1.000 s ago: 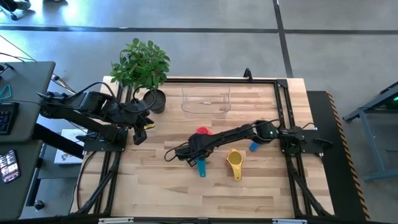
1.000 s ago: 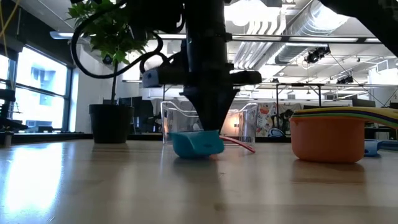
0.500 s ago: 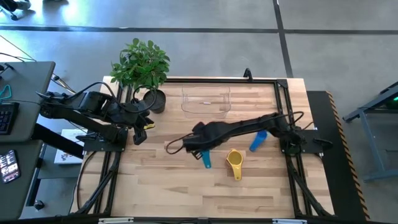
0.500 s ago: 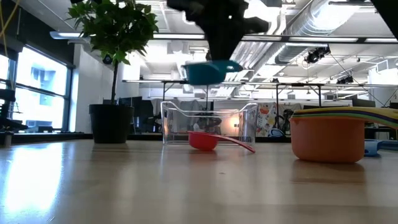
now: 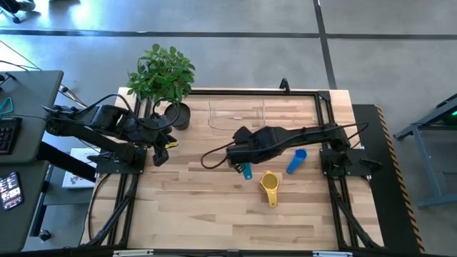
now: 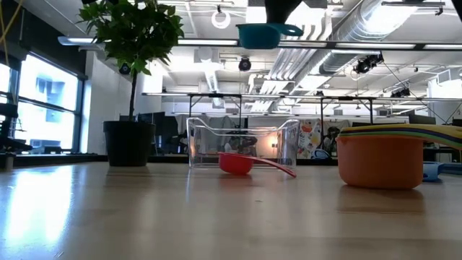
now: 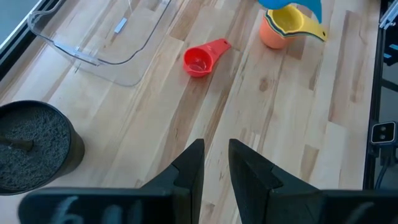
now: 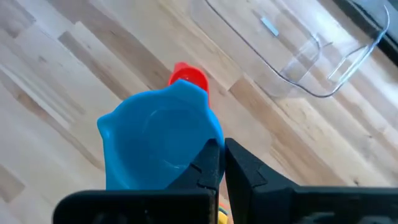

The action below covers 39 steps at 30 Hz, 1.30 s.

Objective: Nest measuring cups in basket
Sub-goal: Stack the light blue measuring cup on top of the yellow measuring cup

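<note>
- Seen from straight above, the right end effector (image 5: pixel 243 158) hangs over the middle of the wooden surface (image 5: pixel 186 207), its fingers pinched on the teal measuring cup (image 5: pixel 246 171), just short of the clear basket (image 5: pixel 236 114) at the far edge. A yellow-topped stack of cups (image 5: pixel 269 185) sits nearer the front, a blue cup (image 5: pixel 294 160) lies right of it, and a potted plant (image 5: pixel 163 78) stands at the far left corner. No writing can be read.
- While the left end effector (image 5: pixel 161 150) waits at the left edge beside the plant pot, its fingers stand a narrow way apart and hold nothing.
- From surface height, the teal cup (image 6: pixel 261 35) is lifted well clear of the surface, near the frame's upper edge. A red cup (image 6: pixel 237 163) lies in front of the basket (image 6: pixel 243 142); the orange bottom cup of the stack (image 6: pixel 380 160) sits at right. Behind are windows, desks and ceiling ducts.
- Past the left wrist's fingers (image 7: pixel 189 171), which show a slim gap, lie the red cup (image 7: pixel 200 60), the basket corner (image 7: pixel 99 37) and the dark pot (image 7: pixel 34 140).
- Looking down the right wrist, closed fingers (image 8: pixel 208 163) grip the teal cup (image 8: pixel 158 140) by its handle side, above the red cup (image 8: pixel 189 78) and beside the basket (image 8: pixel 311 56).
</note>
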Each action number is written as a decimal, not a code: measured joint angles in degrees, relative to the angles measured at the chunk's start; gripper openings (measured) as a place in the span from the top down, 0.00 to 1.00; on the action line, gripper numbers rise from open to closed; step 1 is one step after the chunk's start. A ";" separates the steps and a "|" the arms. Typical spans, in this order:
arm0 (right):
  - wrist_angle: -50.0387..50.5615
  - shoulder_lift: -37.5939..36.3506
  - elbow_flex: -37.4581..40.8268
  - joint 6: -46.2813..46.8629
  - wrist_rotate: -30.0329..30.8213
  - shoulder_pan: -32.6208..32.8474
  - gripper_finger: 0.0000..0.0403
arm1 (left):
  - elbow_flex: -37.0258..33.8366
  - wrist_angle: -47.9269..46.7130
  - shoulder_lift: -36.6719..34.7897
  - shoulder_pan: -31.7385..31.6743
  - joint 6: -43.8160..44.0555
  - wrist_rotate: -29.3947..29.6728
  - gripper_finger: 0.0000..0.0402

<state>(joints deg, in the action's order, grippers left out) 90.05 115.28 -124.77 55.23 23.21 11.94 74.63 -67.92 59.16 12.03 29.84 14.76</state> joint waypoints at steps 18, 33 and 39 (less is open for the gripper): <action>-0.03 -2.60 0.00 -13.85 0.76 -1.90 1.00 | 0.00 0.02 0.00 0.00 1.63 0.02 0.84; -0.03 -10.30 0.02 -21.23 3.80 -2.60 1.00 | 0.00 0.04 -0.01 0.00 1.79 1.07 0.84; -0.02 -17.15 10.88 -19.77 4.70 -2.94 1.00 | 0.00 0.07 0.00 0.00 5.00 2.56 0.84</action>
<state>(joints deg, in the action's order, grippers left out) 90.03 98.13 -113.89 35.47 27.91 9.01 74.63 -67.86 59.16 12.03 34.84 17.33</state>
